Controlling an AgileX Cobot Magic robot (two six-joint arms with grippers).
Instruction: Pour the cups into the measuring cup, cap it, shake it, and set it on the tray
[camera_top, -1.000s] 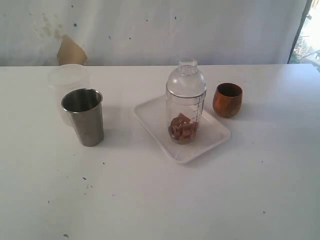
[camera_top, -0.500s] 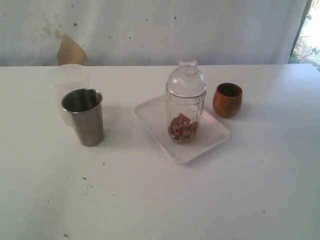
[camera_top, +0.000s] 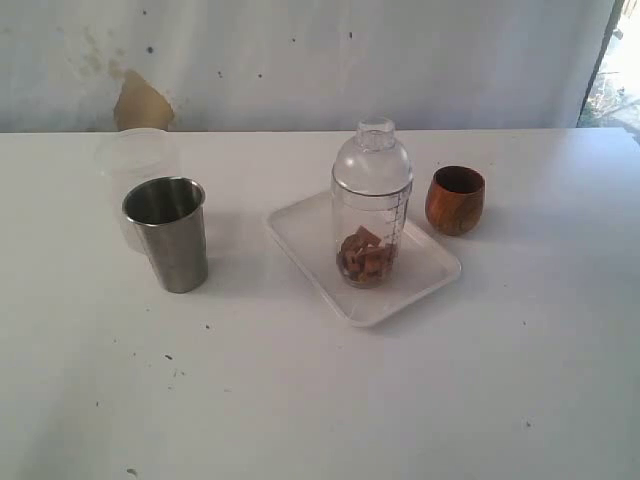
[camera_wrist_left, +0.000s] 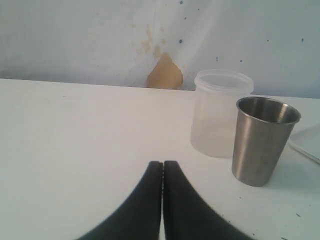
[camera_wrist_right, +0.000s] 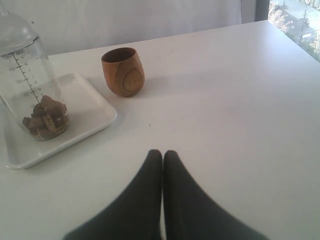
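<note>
White table (camera_top: 300, 400) w/ steel tumbler (camera_top: 168, 235), frosted tub (camera_top: 135, 158), tray (camera_top: 300, 235) (white), wooden cup (camera_top: 455, 200).

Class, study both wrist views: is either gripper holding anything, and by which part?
Nothing is held. The left gripper and the right gripper are both shut on nothing, clear of the steel tumbler and the wooden cup.

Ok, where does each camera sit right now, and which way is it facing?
Exterior view: raised over the near side of the table, looking down across it to the wall; no robot part shows.
Left wrist view: low over the table, behind the shut left tool, facing the steel cup and tub.
Right wrist view: above the table, behind the shut right tool, facing the wooden cup, measuring cup and tray.
Shared: exterior and left wrist both show steel cup and tub; exterior and right wrist the wooden cup, measuring cup, tray.
</note>
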